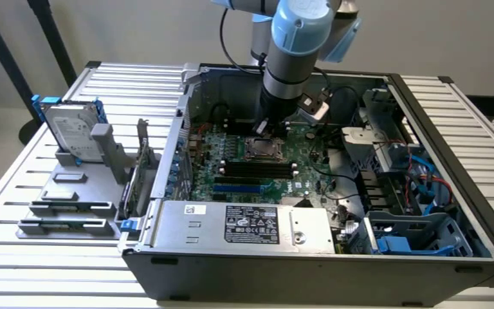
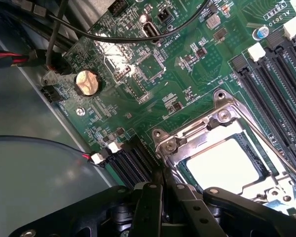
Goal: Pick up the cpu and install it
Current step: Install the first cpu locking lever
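At the exterior view's left, a grey rack stood on the slatted table, holding a silver hard drive in a blue frame upright, with a few flat parts lying in its lower slots; what those parts were was hard to make out. Just right of the rack, a dark card stood on edge against the wall of the open computer case.

Inside the case, a silver box with a black label lay along the near side. Behind it sat the green motherboard with its black memory slots. The arm came down from above over the board and hid the area behind it. The pincer was low at the board, right at the metal socket frame, and its tips were lost against the dark arm body.

In the wrist view, the pincer was nearly closed, its two black fingers a sliver apart, most likely on something thin that was hard to make out, the tips just beside the socket frame. The cpu lay flat inside that frame, its top washed out to a pale glare. A round coin battery sat on the board well apart from the socket.

At the exterior view's right, blue cables and drive bays crowded the case, partly in shadow.
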Available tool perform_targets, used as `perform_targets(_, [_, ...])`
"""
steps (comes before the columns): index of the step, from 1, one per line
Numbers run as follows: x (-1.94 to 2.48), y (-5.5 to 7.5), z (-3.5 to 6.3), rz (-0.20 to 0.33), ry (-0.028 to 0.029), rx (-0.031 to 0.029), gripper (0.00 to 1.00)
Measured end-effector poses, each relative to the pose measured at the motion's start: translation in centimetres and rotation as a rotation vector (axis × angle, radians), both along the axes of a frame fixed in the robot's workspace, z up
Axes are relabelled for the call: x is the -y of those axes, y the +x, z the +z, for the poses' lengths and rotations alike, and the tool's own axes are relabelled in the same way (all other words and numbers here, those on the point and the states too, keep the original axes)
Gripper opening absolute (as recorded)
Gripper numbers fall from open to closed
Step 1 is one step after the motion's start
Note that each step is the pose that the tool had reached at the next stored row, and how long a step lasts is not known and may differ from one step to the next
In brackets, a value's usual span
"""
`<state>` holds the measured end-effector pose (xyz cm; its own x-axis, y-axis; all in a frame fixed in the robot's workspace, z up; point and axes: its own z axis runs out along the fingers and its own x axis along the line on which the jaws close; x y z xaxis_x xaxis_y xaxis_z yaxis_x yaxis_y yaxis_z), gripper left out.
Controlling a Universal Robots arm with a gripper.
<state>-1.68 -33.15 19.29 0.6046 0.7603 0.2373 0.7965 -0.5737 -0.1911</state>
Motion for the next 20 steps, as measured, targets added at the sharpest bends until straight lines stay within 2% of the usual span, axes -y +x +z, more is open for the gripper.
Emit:
perform_targets(3, [0.01, 0.0, -0.02, 0.000, 0.0032, 0.0017, 0.14])
perform_targets(7, [0.02, 0.0, -0.03, 0.000, 0.0146, 0.0023, 0.14])
perform_targets(8, [0.02, 0.0, -0.02, 0.000, 0.0161, 0.0023, 0.14])
perform_targets(11, [0.03, 0.0, 0.29, 0.000, 0.0186, 0.0025, 0.14])
perform_targets(14, [0.09, 0.0, 0.90, 0.000, 0.0185, 0.0022, 0.14])
perform_targets(16, [0.29, -0.2, 1.08, 0.000, 0.0187, 0.0022, 0.14])
perform_targets(20, [1.04, -0.8, 1.42, 0.000, 0.0201, 0.0021, 0.14])
